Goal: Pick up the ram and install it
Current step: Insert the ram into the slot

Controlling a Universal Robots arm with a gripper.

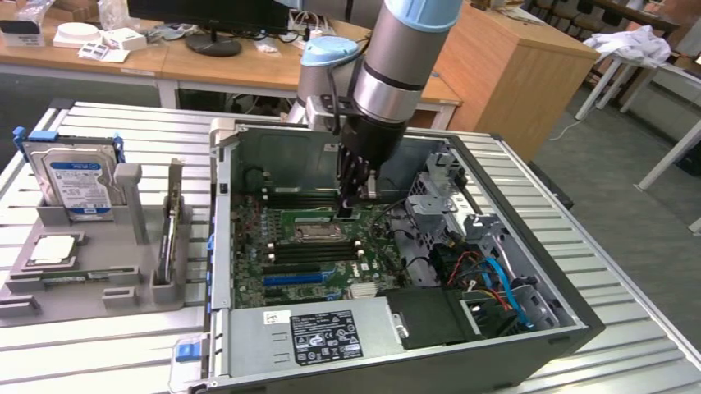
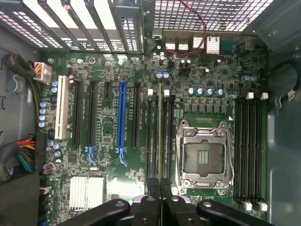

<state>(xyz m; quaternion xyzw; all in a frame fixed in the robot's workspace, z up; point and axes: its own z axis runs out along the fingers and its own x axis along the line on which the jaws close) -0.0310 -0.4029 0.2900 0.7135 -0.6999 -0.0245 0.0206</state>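
In the wrist view my gripper [image 2: 160, 184] is shut on the ram [image 2: 160, 136], which I see edge-on as a thin green strip. The strip runs lengthwise along the black memory slots [image 2: 151, 136] beside the CPU socket [image 2: 203, 157]. I cannot tell whether the ram touches a slot or hangs just above it. In the exterior view the gripper [image 1: 347, 207] reaches straight down into the open computer case [image 1: 547, 328]. Its fingertips are low over the motherboard [image 1: 318, 254], just on the near side of the socket.
More memory slots [image 2: 249, 150] lie on the socket's other side, with blue and black expansion slots [image 2: 121, 122] and cable bundles [image 2: 21, 155] around. Outside the case, at the exterior view's left, a grey holder [image 1: 88, 271] carries a hard drive [image 1: 79, 185]. The power supply [image 1: 318, 332] fills the case's near corner.
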